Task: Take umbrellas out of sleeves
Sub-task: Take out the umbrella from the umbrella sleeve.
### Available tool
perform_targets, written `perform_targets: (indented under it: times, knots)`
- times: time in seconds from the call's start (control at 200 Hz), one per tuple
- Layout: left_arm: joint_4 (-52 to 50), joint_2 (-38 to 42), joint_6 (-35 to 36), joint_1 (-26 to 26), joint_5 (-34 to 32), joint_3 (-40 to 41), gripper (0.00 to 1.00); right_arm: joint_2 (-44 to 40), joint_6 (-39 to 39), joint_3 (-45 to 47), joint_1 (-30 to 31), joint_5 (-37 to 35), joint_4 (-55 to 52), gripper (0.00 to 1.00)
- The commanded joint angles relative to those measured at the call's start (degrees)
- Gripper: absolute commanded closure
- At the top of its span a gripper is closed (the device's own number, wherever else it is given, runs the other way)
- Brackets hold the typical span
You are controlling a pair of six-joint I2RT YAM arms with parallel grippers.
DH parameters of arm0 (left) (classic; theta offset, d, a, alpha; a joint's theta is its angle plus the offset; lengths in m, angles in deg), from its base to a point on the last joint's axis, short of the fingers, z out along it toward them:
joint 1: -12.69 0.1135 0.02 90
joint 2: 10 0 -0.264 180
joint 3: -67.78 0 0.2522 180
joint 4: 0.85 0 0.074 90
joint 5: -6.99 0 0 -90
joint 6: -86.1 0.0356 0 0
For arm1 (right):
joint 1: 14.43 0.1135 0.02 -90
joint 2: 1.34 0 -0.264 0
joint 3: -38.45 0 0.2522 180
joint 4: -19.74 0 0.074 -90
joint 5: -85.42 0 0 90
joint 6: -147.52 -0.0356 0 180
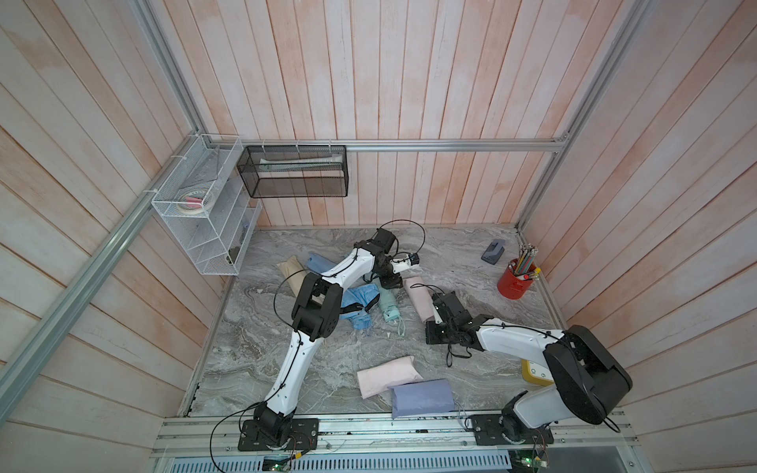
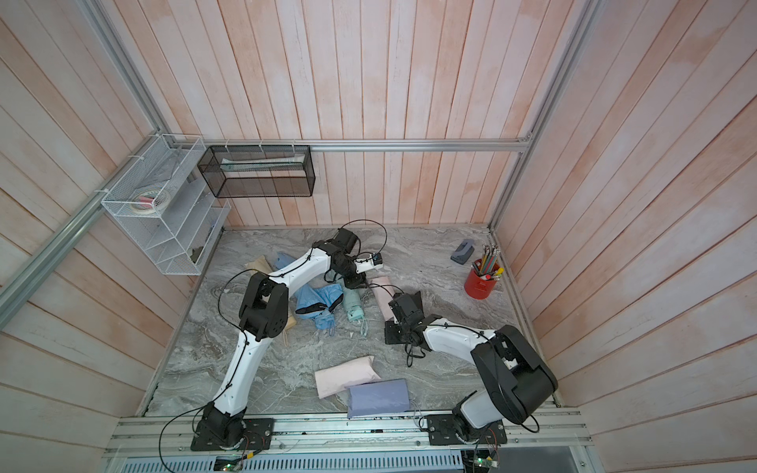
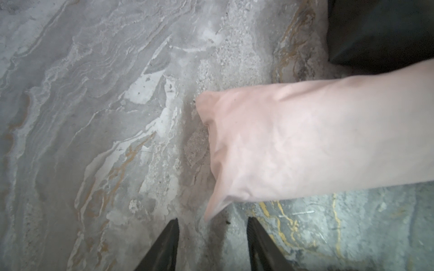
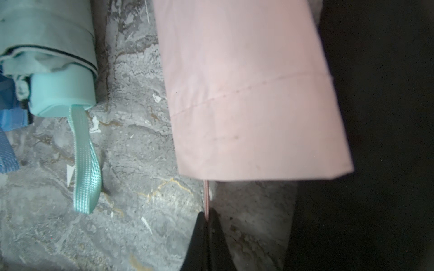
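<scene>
Sleeve (image 4: 253, 93) in pink lies flat on the desk (image 4: 141, 145), long axis running from right gripper (image 4: 206, 218) to left gripper (image 3: 212, 225). Its open end faces the right gripper, which pinches a thin pink cord (image 4: 206, 197) coming out. Left gripper stands spread at the closed corner. Mint umbrella (image 4: 54, 70) lies close beside.
</scene>
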Motion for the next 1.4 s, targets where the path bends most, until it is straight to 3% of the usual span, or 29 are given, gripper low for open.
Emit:
perform_targets:
  times: [0.0,0.335,0.75,0.94,1.13,1.395]
  knots:
    - [-0.70,-2.40,1.00,-0.39,-0.30,-2.29,0.49,0.29,-0.56,0.06,-0.11,1.01,-0.51,1.00]
    - [-0.63,-3.32,1.05,-1.42,-0.85,-3.68,0.50,0.36,-0.65,0.15,-0.11,1.10,-0.53,1.00]
    - [-0.28,-2.08,2.46,-1.45,-1.67,-1.80,0.77,0.46,-0.41,0.03,-0.06,1.26,-0.46,1.00]
    - [1.06,-0.81,2.47,-1.45,-3.88,-0.18,0.85,0.55,-0.39,-0.34,-0.11,1.39,-0.54,1.00]
    - [2.73,0.13,1.07,-1.44,-6.35,0.59,1.00,0.42,-0.12,-0.68,-0.15,1.29,-0.96,1.00]
    - [4.85,1.19,-0.45,-1.45,-9.55,1.48,1.00,-0.49,-0.03,-0.70,-0.11,1.01,-1.67,1.00]
